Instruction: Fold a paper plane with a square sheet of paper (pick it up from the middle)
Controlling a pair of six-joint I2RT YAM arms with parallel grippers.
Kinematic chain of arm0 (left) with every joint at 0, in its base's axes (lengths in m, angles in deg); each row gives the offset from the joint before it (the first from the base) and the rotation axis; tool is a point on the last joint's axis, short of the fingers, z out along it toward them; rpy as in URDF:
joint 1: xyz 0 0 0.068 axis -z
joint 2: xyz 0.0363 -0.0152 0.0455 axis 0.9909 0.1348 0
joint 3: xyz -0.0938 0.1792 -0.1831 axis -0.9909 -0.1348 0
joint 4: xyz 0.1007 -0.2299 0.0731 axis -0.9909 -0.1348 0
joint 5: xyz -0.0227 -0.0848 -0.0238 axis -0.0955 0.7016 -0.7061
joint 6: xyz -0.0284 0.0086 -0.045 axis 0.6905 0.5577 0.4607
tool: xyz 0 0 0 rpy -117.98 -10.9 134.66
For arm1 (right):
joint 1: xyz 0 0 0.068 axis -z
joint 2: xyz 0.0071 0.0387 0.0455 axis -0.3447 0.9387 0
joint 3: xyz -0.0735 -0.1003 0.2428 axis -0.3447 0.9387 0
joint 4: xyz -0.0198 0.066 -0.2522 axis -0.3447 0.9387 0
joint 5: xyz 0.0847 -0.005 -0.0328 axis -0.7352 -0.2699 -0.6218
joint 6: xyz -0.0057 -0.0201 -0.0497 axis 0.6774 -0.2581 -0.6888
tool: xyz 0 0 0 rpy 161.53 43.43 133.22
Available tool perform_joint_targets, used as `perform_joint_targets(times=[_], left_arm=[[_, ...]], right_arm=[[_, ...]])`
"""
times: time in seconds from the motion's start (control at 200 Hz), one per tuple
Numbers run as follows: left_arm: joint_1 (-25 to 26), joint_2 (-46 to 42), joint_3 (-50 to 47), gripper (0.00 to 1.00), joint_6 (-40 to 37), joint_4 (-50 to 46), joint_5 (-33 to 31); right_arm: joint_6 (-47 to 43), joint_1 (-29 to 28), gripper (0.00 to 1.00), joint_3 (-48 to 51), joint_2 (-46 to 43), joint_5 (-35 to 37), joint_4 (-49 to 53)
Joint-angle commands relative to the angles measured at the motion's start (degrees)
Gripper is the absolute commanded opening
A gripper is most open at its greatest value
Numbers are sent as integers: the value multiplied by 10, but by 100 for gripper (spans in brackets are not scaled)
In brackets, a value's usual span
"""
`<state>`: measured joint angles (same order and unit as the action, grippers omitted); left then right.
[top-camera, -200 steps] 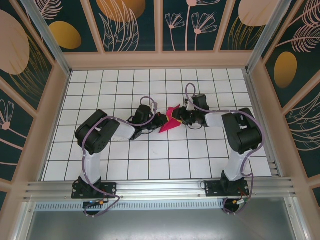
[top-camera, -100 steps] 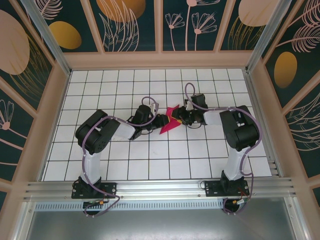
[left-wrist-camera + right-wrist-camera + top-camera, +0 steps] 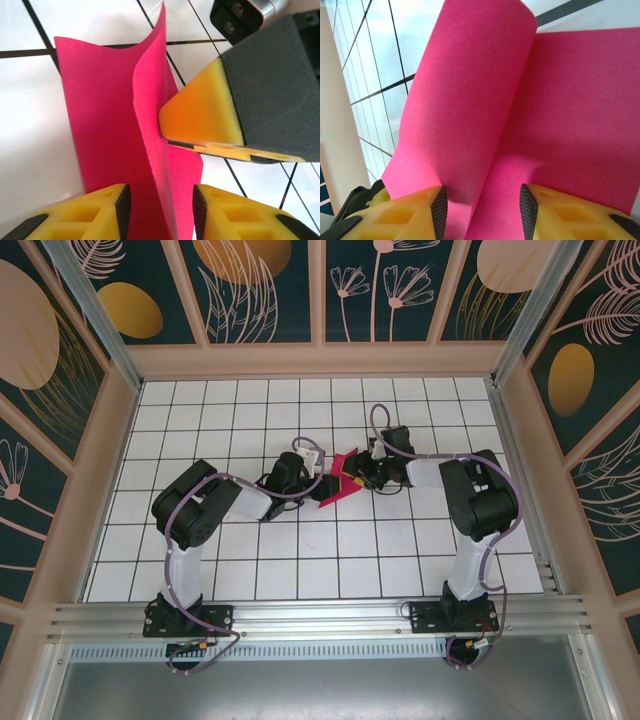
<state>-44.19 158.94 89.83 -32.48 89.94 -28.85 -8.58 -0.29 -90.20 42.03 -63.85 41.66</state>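
Paper sheet (image 3: pixel 338 483) lay at the middle of the table (image 3: pixel 200 420), partly folded, one flap upright. Left gripper (image 3: pixel 159 202) and right gripper (image 3: pixel 481 205) straddled it, jaws apart, nothing pinched. No dart shape yet; most folds seemingly remained.

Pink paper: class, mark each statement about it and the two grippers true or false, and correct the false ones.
1. The pink paper lies completely flat on the table. False: one flap stands up from it.
2. The left gripper has its fingers apart, the raised flap between them. True.
3. The right gripper is clamped shut on the paper. False: its fingers stand apart, paper between them.
4. The paper is plain, with no print. True.
5. The paper sits at the table's far left corner. False: near the middle, between both grippers.
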Motion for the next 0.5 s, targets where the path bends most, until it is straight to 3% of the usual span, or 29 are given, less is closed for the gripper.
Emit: perform_joint_targets(times=[0.0, 0.175, 0.495], left_arm=[[6, 4, 5, 38, -44, 14, 7], [7, 17, 13, 34, -49, 24, 11], [6, 23, 20, 15, -54, 14, 15]], right_arm=[[-7, 3, 46, -2, 28, 35, 35], [-8, 3, 46, -1, 29, 36, 37], [-18, 11, 46, 14, 11, 20, 18]])
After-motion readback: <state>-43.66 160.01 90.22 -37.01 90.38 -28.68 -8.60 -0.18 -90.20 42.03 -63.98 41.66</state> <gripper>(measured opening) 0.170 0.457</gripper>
